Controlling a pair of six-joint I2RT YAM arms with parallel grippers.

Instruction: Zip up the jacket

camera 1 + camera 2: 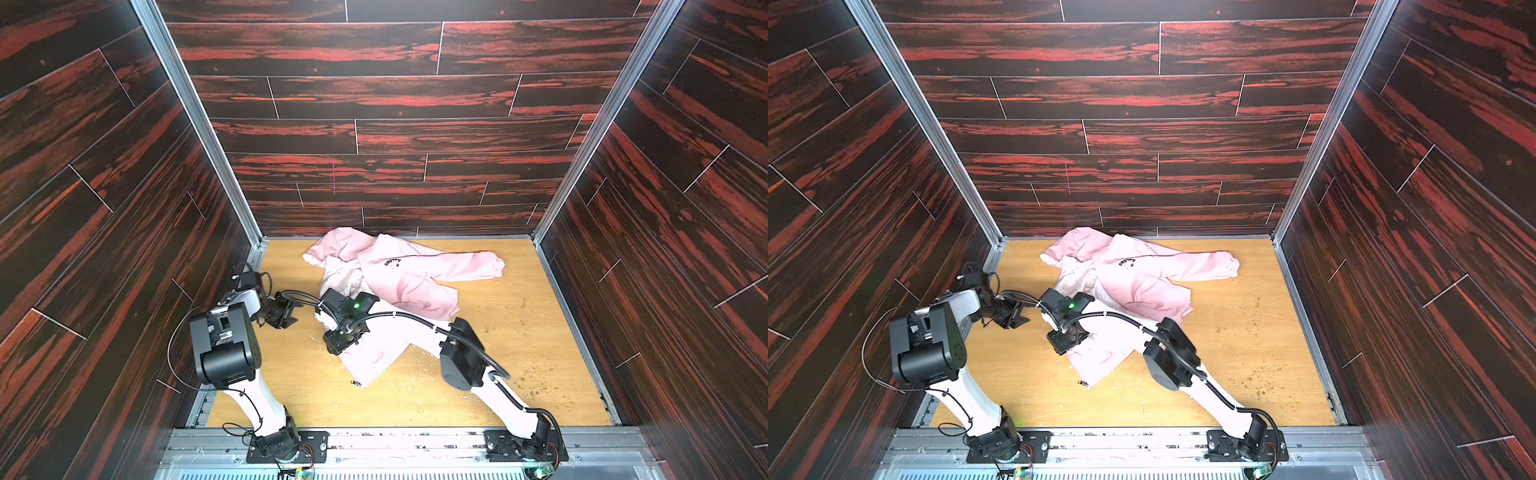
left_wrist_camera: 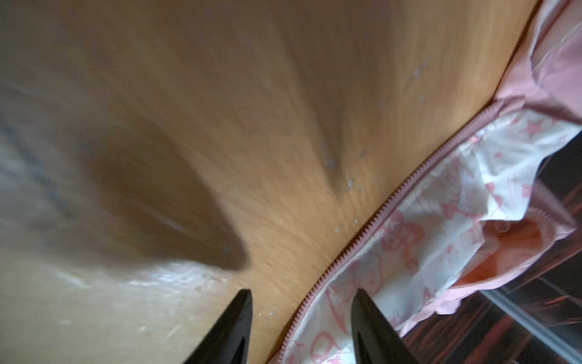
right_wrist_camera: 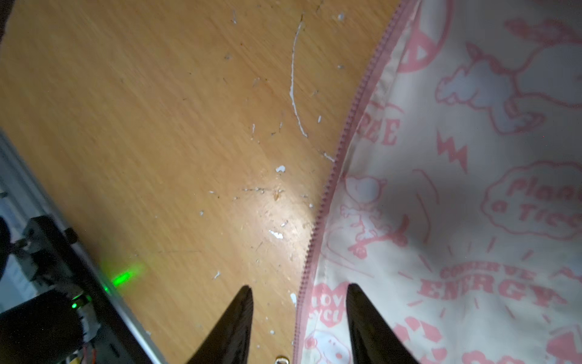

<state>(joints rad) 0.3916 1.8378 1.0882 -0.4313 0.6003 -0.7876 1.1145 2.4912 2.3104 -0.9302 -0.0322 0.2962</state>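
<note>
1. Head count: we see one jacket (image 1: 399, 276) (image 1: 1138, 280), two arms and two end effectors, all on one wooden worktop (image 1: 374, 409). There are also plenty of little crumbs (image 1: 534, 384) scattered toward the right side.
2. The jacket sits toward the back of the worktop, with its bunched-up end right against the back wall. It's unzipped and rumpled. Its long axis runs from the back wall down toward the arm bases, slanting a bit left. One sleeve (image 1: 469, 266) sticks out to the right with a gathered cuff at its end. The chest logo (image 1: 392, 262) reads upside down in both top views. We honestly can't tell which end is the collar.
3. The near flap is flipped over, so the pale cartoon lining (image 3: 456, 164) faces up. One pink zipper edge (image 3: 327, 195) runs along the side of it.
4. The right end effector (image 1: 337, 347) (image 3: 299, 286) hangs over that near flap. Its fingers are spread about halfway, one over bare wood and one over lining, with nothing pinched.
5. The left end effector (image 1: 286, 318) (image 2: 302, 293) is just left of the jacket. It's spread about the same, with the zipper edge (image 2: 378, 214) lined up between its tips. The view is blurry, and we see nothing gripped.
</note>
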